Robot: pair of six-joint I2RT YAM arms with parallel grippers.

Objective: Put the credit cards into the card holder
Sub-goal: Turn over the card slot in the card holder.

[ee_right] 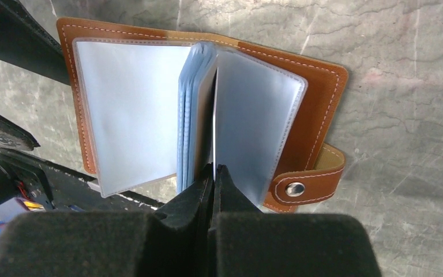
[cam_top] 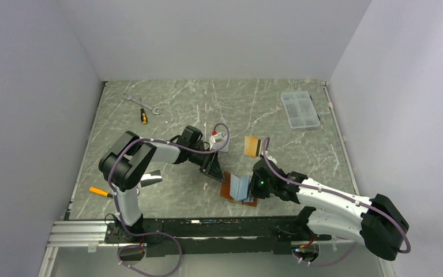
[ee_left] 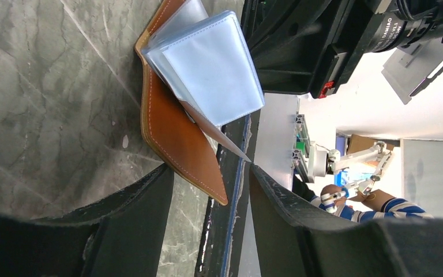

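- Top: tan leather card holder (cam_top: pixel 237 189) lies open, near-centre of table. R gripper (cam_top: pixel 258 183) on its right edge, L gripper (cam_top: pixel 214 171) just left. Orange card (cam_top: pixel 252 146) flat, just beyond.
- L wrist: L gripper jaws spread, card holder's leather corner between them, not gripped, blue-grey plastic sleeves (ee_left: pixel 210 72) fanned up.
- R wrist: R gripper pressed together, pinching one upright sleeve's edge; snap tab (ee_right: pixel 294 188) at right.
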